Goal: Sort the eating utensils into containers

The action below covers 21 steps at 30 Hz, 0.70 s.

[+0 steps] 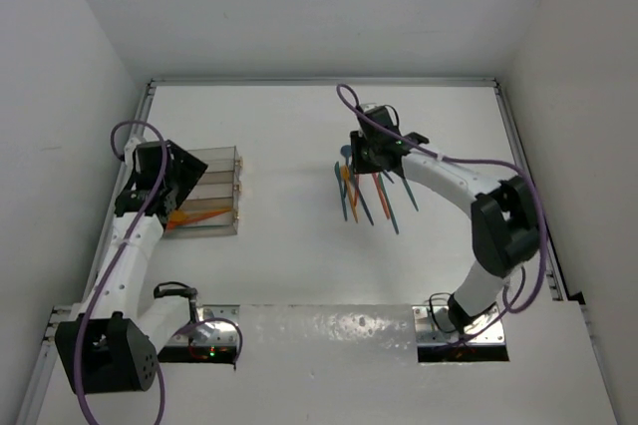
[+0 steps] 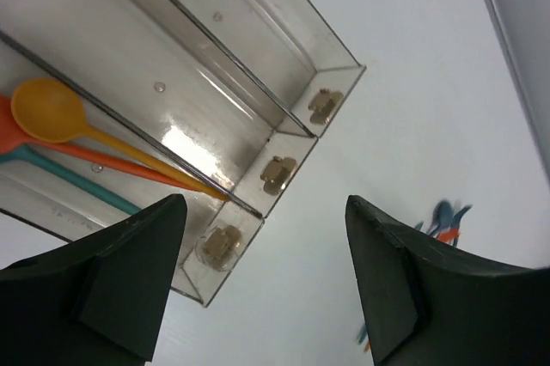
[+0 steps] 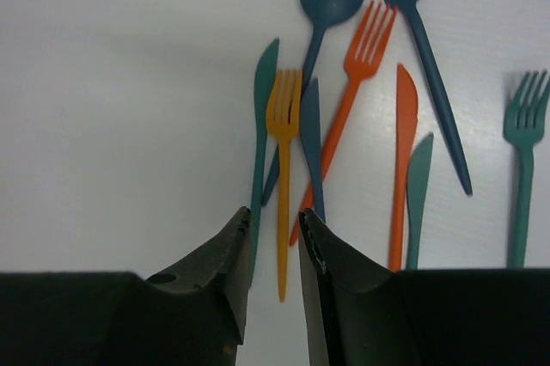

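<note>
- The yellow fork (image 3: 284, 125) lies flat on the bench (image 3: 112, 82). Its prongs point to the top of the frame and its handle runs straight down.
- The right arm reaches far out. The right fingers (image 3: 215, 271) are nearly together, and the handle lies untouched on the bench below them.
- The left fingers (image 2: 120, 271) are spread wide over the containers (image 2: 318, 74).

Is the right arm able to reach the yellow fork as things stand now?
Probably yes: the right claw hovers above the yellow fork; nothing covers it, though a teal knife lies close beside.
</note>
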Each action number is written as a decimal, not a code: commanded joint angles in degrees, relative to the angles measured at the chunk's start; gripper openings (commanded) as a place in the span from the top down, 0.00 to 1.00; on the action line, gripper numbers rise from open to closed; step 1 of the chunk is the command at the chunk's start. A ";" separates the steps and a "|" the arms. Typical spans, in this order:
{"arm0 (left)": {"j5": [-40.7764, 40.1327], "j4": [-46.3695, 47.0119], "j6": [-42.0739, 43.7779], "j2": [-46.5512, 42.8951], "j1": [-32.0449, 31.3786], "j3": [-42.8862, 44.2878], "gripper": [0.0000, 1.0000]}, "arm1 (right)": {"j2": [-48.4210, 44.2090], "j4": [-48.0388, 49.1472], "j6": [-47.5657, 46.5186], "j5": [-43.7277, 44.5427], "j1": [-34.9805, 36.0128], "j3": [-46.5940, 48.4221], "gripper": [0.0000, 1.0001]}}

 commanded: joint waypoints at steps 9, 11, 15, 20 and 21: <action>6.62 -0.71 21.13 1.58 -10.12 7.71 0.24 | 21.37 1.77 -0.20 6.51 -0.14 19.59 0.68; 6.16 -1.59 22.01 2.02 -12.59 8.68 0.24 | 23.67 0.81 0.15 7.57 -0.14 21.45 0.68; 7.92 -2.12 23.16 2.37 -13.12 8.77 0.24 | 27.98 -1.48 1.91 12.39 -0.14 25.68 0.68; 9.76 -2.13 24.04 2.11 -13.30 8.25 0.23 | 30.08 -1.48 3.05 13.20 -0.31 25.59 0.68; 9.94 -2.04 24.13 2.20 -13.30 7.98 0.23 | 30.70 -1.74 3.58 12.94 -0.40 26.20 0.68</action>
